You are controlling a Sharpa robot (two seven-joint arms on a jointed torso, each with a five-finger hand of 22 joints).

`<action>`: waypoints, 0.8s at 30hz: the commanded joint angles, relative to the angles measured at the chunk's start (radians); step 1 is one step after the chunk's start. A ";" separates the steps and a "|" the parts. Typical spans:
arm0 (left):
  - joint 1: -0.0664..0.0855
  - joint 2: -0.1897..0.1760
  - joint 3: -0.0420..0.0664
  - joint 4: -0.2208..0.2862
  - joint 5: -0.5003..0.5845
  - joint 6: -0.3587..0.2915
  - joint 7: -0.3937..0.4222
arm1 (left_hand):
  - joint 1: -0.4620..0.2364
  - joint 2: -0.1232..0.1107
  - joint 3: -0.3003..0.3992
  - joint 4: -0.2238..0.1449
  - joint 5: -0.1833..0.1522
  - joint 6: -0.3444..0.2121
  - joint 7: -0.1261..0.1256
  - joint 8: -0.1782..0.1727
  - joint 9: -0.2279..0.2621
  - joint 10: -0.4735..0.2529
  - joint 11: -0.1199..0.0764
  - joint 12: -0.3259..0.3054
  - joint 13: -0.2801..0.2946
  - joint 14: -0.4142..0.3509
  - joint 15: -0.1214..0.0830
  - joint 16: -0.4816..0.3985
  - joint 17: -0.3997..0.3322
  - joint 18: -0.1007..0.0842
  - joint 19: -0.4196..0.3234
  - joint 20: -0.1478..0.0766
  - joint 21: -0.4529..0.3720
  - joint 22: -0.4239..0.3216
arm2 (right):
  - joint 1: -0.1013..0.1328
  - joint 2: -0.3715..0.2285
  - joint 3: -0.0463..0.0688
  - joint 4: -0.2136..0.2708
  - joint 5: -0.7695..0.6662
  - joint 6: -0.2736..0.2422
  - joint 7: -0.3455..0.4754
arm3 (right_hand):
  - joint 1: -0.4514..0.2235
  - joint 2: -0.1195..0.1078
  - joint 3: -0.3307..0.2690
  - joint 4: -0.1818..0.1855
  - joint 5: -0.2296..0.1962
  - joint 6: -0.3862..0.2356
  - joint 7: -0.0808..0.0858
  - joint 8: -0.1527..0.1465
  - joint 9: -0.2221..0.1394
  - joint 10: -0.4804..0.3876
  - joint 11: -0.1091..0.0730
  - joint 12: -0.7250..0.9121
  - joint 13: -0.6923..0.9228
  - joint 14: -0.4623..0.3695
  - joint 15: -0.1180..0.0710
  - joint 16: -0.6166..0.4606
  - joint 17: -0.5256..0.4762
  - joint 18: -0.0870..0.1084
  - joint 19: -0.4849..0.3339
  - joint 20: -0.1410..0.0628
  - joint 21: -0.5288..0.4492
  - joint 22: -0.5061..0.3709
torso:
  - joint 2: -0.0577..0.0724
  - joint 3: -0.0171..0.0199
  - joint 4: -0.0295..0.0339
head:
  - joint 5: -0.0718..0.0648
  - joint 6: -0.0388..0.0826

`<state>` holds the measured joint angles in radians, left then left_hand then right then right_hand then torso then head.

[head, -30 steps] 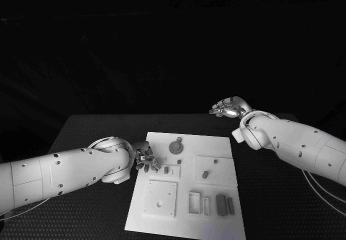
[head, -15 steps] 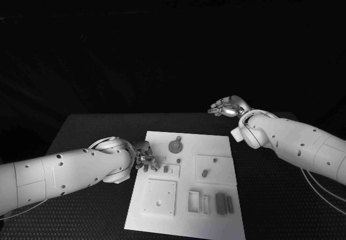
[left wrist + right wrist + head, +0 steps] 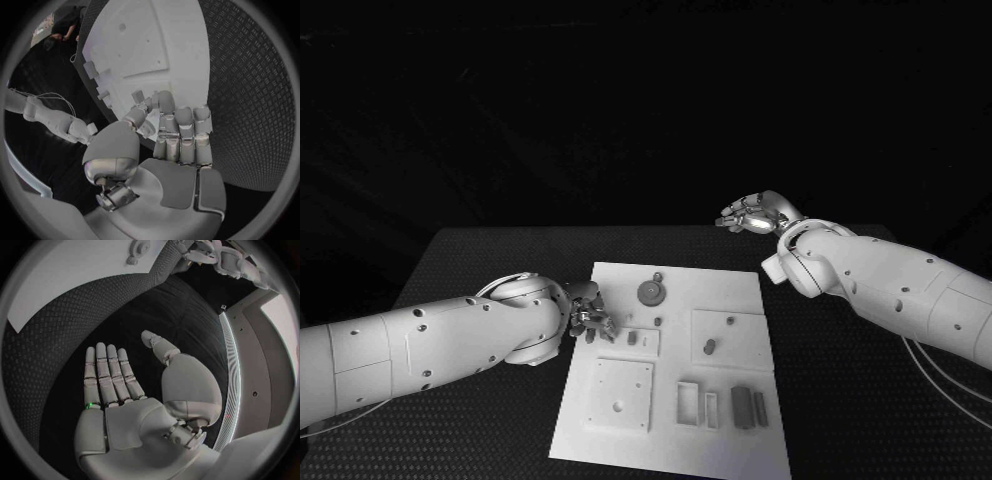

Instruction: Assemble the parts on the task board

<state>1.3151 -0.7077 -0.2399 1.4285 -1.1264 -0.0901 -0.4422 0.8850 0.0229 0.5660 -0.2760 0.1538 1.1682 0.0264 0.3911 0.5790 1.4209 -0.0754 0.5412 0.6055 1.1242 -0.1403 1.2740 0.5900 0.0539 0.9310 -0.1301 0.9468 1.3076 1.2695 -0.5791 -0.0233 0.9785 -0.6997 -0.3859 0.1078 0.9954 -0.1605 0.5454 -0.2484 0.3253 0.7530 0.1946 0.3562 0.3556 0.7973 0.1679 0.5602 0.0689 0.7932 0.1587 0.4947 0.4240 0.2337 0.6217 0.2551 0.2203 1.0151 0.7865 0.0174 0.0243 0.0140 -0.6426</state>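
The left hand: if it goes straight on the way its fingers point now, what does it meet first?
Probably the task board. The left hand sits at the board's left edge, fingers pointing onto it; the small raised parts lie just past the fingertips, though depth is unclear.

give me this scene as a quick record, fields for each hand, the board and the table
left hand: at the board's left edge, fingers bent over a small part; whether it grips the part is unclear
right hand: raised beyond the board's far right corner, open, holding nothing
task board: white plate in the middle of the table, carrying a round part and raised plates
table: black, textured
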 commanded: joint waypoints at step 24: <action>-0.006 0.015 0.000 -0.007 -0.007 0.031 -0.004 | 0.000 0.007 0.005 -0.001 0.004 0.008 -0.003 0.003 0.066 0.008 -0.005 0.005 0.003 0.010 -0.014 0.005 0.001 -0.011 0.009 -0.104 0.007 0.019 | 0.000 -0.001 0.000 0.006 -0.010 0.015 0.011 | -0.006 0.007 0.002 0.001 0.001 -0.006 -0.001 0.007 -0.002 0.007 -0.002 -0.007 -0.001 0.007 0.000 -0.008 -0.003 0.014 0.009 -0.002 -0.009 -0.004 | 0.000 -0.0003 0.0002 | -0.003 -0.003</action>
<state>1.3122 -0.6936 -0.2381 1.4222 -1.1295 -0.0808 -0.4418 0.8851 0.0225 0.5658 -0.2759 0.1534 1.1704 0.0230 0.3911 0.5793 1.4232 -0.0769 0.5412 0.6072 1.1259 -0.1396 1.2740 0.5898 0.0539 0.9309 -0.1301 0.9488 1.3078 1.2695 -0.5803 -0.0233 0.9826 -0.7003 -0.3842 0.1079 0.9954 -0.1605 0.5454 -0.2483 0.3253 0.7530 0.1946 0.3598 0.3548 0.7973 0.1679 0.5602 0.0691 0.7931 0.1587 0.4910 0.4221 0.2331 0.6251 0.2516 0.2165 1.0131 0.7865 0.0171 0.0243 0.0117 -0.6446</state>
